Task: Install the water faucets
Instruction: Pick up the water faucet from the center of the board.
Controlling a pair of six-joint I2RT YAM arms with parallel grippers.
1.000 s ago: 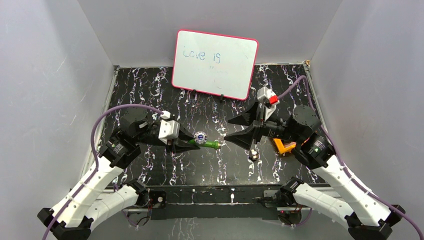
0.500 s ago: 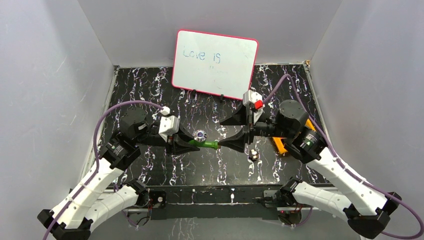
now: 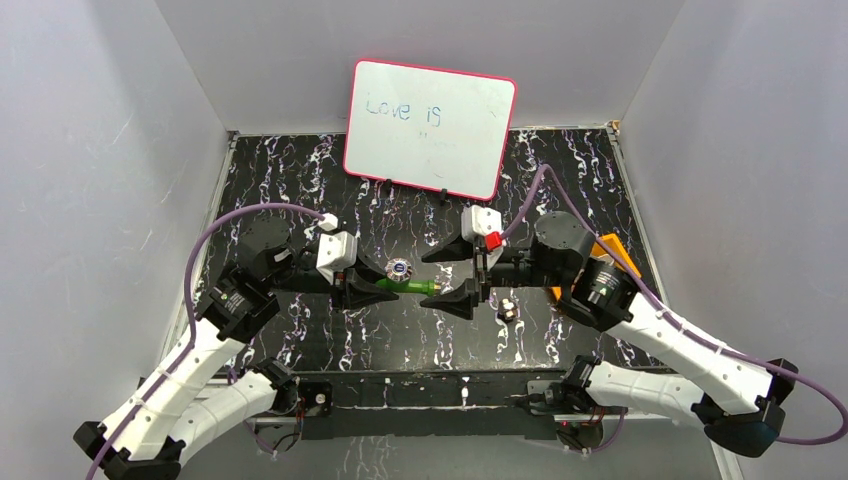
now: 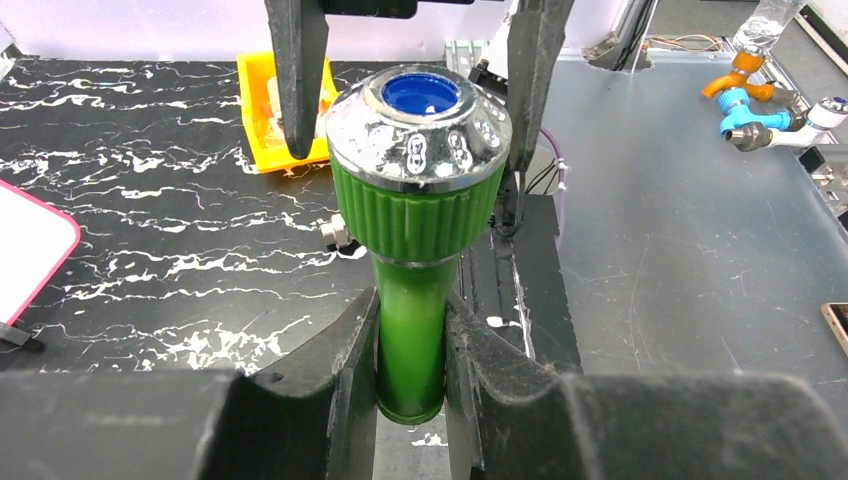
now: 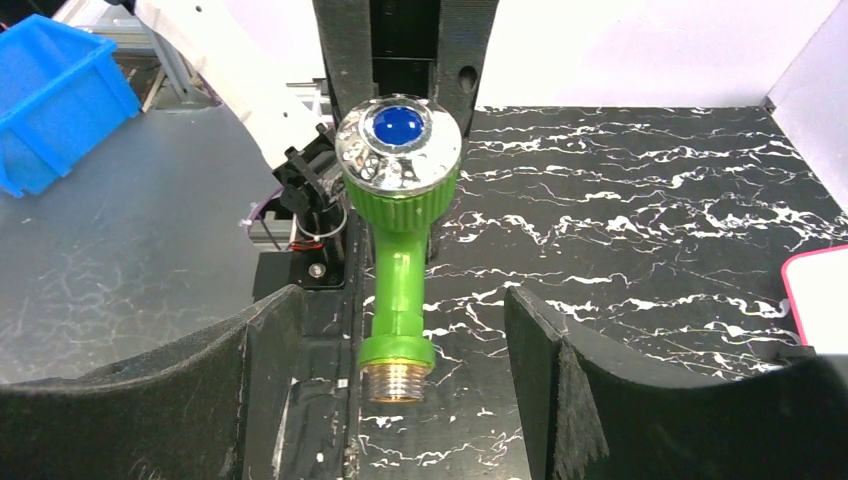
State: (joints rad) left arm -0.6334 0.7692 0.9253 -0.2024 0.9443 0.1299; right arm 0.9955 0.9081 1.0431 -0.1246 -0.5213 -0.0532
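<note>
from above, the green faucet (image 3: 412,288) hangs over the middle of the table (image 3: 300,170), lying sideways between the two arms. the left end effector (image 3: 382,290) is closed on its left part. the right end effector (image 3: 428,280) stands wide open around its right end, one finger on the far side and one on the near side. an orange tray (image 3: 612,248) sits by the right arm, and a small metal piece (image 3: 507,311) lies on the table near it.

the left wrist view shows the left arm's fingers (image 4: 350,350) pinching the green stem under the blue-and-silver knob (image 4: 420,115).

in the right wrist view the threaded end (image 5: 398,382) is bare, with clear gaps to both open fingers (image 5: 270,330), so they touch nothing.

i'd say the installing has hardly begun: the faucet is lifted and presented, but nothing is screwed onto the thread, and i see no mount for it.
</note>
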